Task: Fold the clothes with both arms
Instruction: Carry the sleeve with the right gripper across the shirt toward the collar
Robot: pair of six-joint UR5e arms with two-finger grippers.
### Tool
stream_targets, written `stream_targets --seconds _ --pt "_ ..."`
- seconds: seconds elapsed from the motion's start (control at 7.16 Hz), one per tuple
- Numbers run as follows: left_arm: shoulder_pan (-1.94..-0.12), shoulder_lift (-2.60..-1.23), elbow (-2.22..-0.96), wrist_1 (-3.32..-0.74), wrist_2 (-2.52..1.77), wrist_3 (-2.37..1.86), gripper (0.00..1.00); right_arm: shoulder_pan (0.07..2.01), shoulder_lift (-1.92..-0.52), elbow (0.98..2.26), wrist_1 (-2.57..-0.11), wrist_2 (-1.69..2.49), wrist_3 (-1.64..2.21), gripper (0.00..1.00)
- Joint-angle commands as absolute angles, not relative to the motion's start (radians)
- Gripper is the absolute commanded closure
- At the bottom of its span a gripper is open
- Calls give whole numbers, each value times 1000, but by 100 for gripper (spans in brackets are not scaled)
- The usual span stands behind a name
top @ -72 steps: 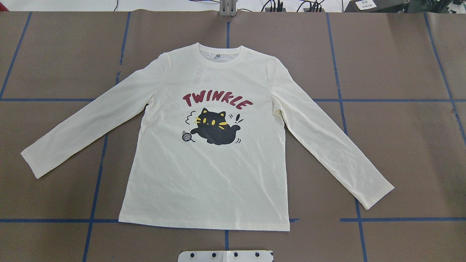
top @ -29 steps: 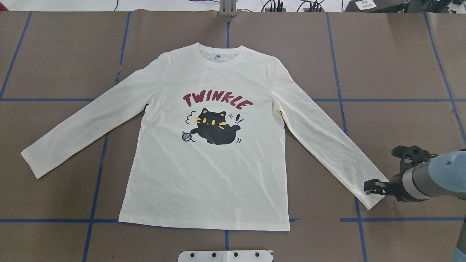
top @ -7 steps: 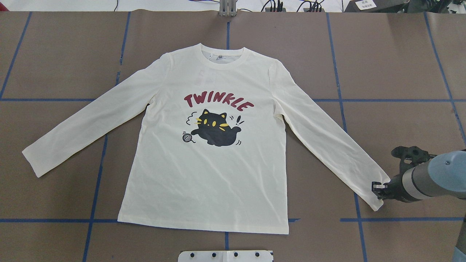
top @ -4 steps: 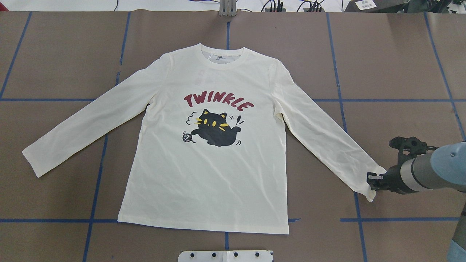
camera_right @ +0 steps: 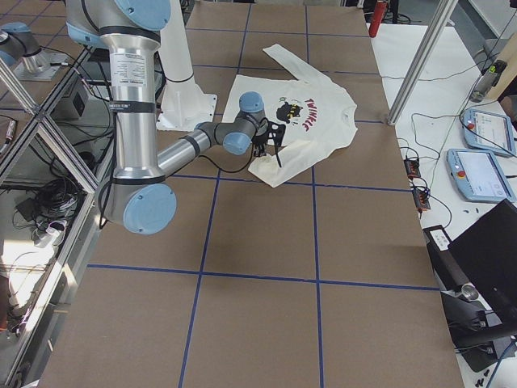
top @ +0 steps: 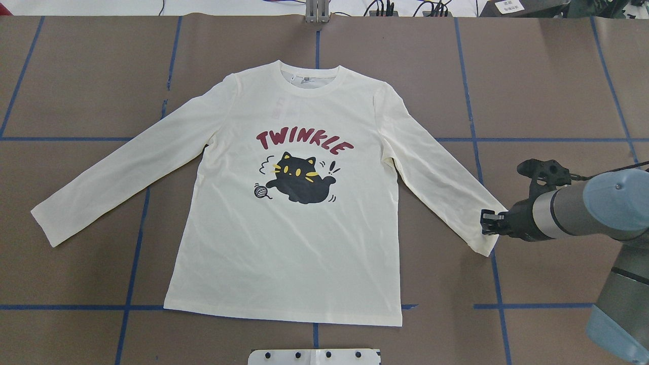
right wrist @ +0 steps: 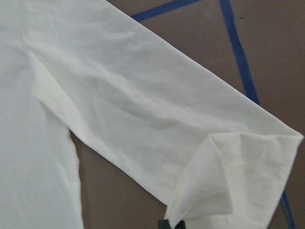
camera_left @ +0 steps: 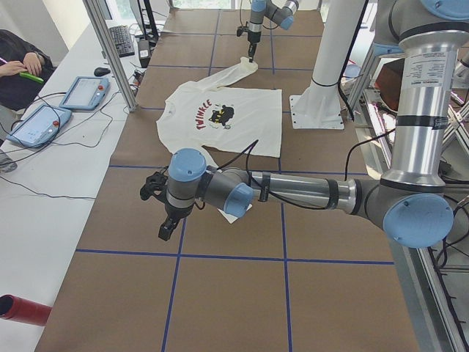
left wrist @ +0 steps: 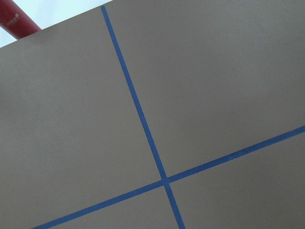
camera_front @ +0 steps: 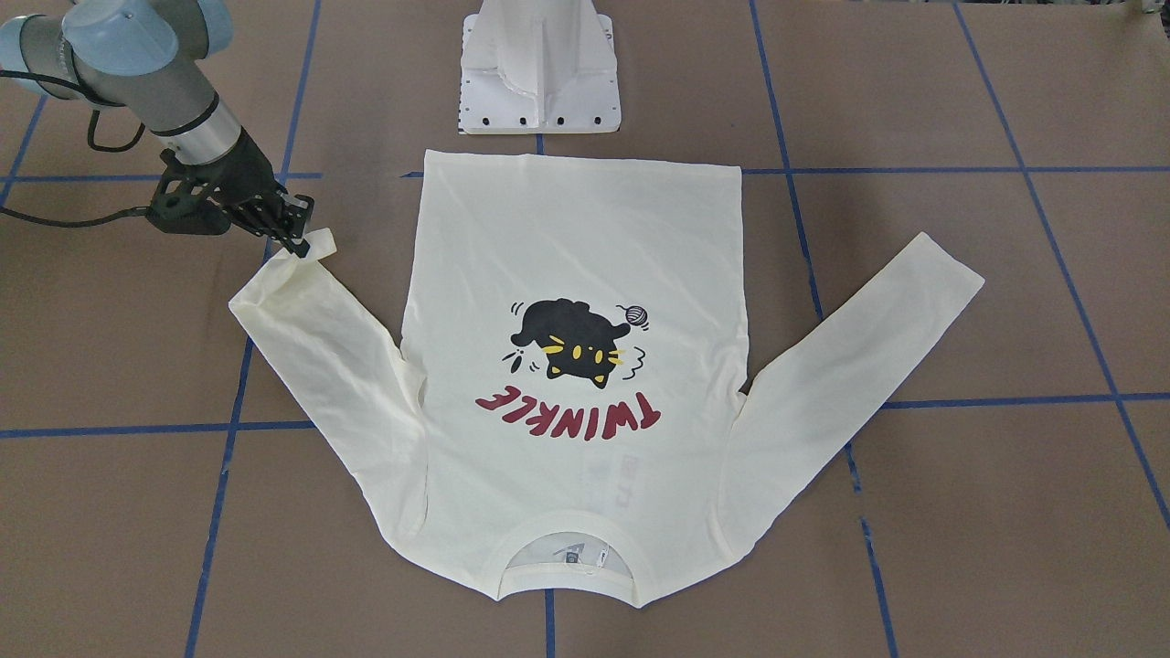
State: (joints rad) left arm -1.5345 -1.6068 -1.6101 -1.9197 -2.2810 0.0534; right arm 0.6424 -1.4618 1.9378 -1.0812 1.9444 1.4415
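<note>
I count one cream long-sleeved cat-print T-shirt (top: pixel 284 253). Two grey tubular arms of mine: right arm (top: pixel 573 218), left arm (camera_left: pixel 293 192). Two black two-finger grippers: right gripper (top: pixel 485 223), left gripper (camera_left: pixel 166 231). One white pedestal base (camera_front: pixel 539 68). Two pale-blue tablets (camera_right: pixel 485 129). One red cylinder (camera_left: pixel 22 309).

Bright, even light, faint shadows; T-shirt (right wrist: pixel 143 109) slightly soft close up.

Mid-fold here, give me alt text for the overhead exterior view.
A cream long-sleeved T-shirt lies flat, cat print up, on the brown table, with the right gripper shut on the cuff of the sleeve at the view's right. The left arm is out of view.
</note>
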Motion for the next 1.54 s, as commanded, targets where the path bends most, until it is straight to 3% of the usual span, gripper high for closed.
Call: stream_targets --seconds 0.0,0.56,0.84,1.26,1.4 --pt "-1531 -1606 -1609 -1919 -2281 52 0 722 -1222 1797 -1078 1980 1454 100" --pt "-1529 -1608 -1557 -1960 -2279 51 0 756 -734 1402 -1043 1976 1486 100" --pt "-1529 -1614 -1517 -2009 -2279 48 0 750 -465 1019 -896 1967 1476 100" --pt "-1529 -1621 -1520 -2008 -2279 45 0 642 -324 858 -887 1823 1411 100" --pt "-1529 -1620 -1520 -2008 -2279 44 0 600 -324 830 -774 1772 1407 100"
